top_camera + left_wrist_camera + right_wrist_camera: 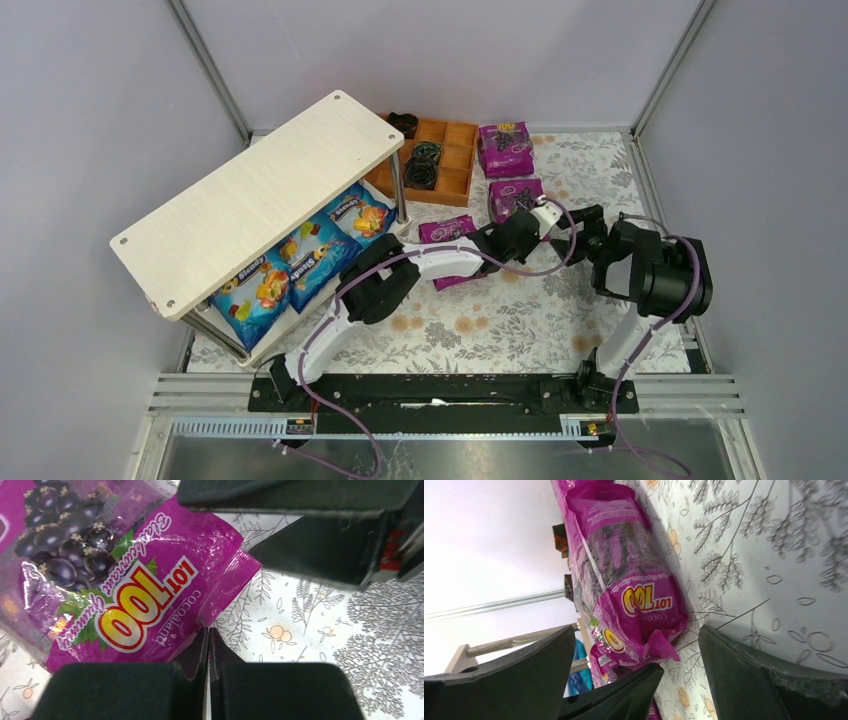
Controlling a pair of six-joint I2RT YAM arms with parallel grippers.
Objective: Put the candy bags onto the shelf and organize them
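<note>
The pale two-tier shelf [260, 195] stands at the left, with three blue candy bags [315, 250] on its lower board. Three magenta grape bags lie on the floral cloth: one at the back [505, 148], one in the middle [515, 197], one partly under my left arm [448, 232]. My left gripper [548, 213] is shut, its tips [208, 630] just beside the edge of the middle grape bag [150, 570]. My right gripper [590, 228] is open and empty just to the right, facing that bag's end [634, 580].
An orange-brown compartment tray [455, 185] with black coiled rings [422, 165] stands behind the shelf's right post. The left gripper's black body [624, 690] sits between my right fingers. Grey walls and metal frame posts enclose the table.
</note>
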